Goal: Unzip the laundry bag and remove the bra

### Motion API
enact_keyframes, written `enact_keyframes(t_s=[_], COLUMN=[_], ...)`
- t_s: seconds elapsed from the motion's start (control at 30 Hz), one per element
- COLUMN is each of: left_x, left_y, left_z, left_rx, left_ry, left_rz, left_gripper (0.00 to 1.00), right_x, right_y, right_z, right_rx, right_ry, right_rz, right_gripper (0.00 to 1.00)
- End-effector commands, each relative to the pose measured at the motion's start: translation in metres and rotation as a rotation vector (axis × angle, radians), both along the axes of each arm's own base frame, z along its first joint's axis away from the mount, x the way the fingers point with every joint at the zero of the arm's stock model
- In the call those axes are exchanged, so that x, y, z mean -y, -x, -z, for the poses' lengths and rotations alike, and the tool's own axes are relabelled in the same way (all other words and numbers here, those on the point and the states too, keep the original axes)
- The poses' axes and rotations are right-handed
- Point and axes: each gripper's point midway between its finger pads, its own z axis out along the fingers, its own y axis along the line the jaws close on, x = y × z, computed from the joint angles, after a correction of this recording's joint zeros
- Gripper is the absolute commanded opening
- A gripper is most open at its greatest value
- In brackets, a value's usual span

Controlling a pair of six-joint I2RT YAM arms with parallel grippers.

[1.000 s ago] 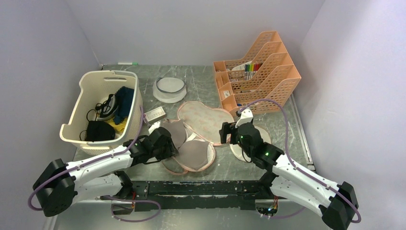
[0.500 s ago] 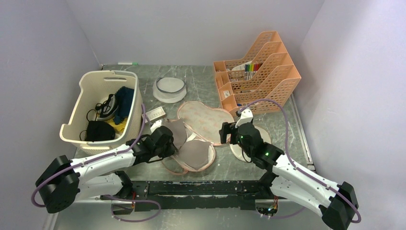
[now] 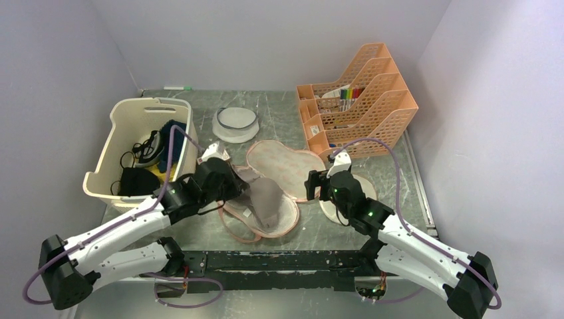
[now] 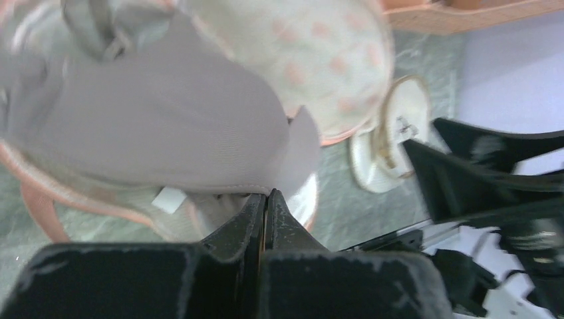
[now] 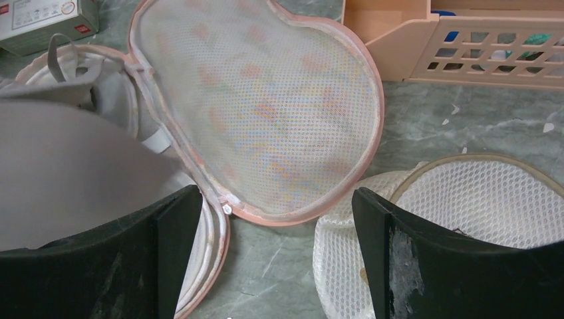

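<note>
The laundry bag [image 3: 284, 167] lies unzipped in the middle of the table, its floral mesh lid [image 5: 266, 113] folded back towards the orange organizer. Its lower half [image 3: 247, 227] stays flat. The taupe bra [image 3: 267, 197] is partly lifted out of it, one cup standing up. My left gripper [image 4: 266, 196] is shut on the bra's [image 4: 153, 126] stitched edge. Right of the bag, my right gripper [image 5: 276, 219] hangs open near the lid's zip edge and holds nothing. The bra [image 5: 66, 166] fills the left of the right wrist view.
A cream basket [image 3: 143, 149] with dark clothes stands at the left. An orange desk organizer [image 3: 359, 106] is at the back right. A round white mesh pouch [image 5: 479, 199] lies under the right arm. A white round dish [image 3: 235, 123] and a small box [image 5: 40, 20] sit behind the bag.
My left gripper has shut on the bra's edge and pulled up, raising one cup out of the bag. The right arm has not moved.
</note>
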Motion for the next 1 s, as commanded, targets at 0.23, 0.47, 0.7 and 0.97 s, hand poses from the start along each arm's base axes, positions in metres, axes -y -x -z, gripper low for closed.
enact_keyframes(t_s=[0.23,0.47,0.7,0.97], left_x=[-0.029,-0.079,-0.144,-0.246], left_y=[-0.060,-0.122,-0.154,-0.125], left_z=[-0.192,-0.296,-0.369,-0.339], left_rx=[0.403,0.572,0.722,0.584], left_ry=[-0.187,-0.337,-0.432,-0.755], left_rz=[0.004,-0.061,-0.245,-0.645], left_gripper=[0.07,0.07,0.07,0.07], right_x=[0.001,0.000,0.000,-0.001], right_y=[-0.002,-0.003,-0.005,-0.006], right_z=[-0.008,-0.006,0.000,0.002], right_rx=[0.032,0.025,0.008,0.003], right_ry=[-0.039,-0.029,-0.010,-0.004], right_rz=[0.016,0.019,0.023,0.019], right_gripper=[0.84,0.84,0.84,0.84])
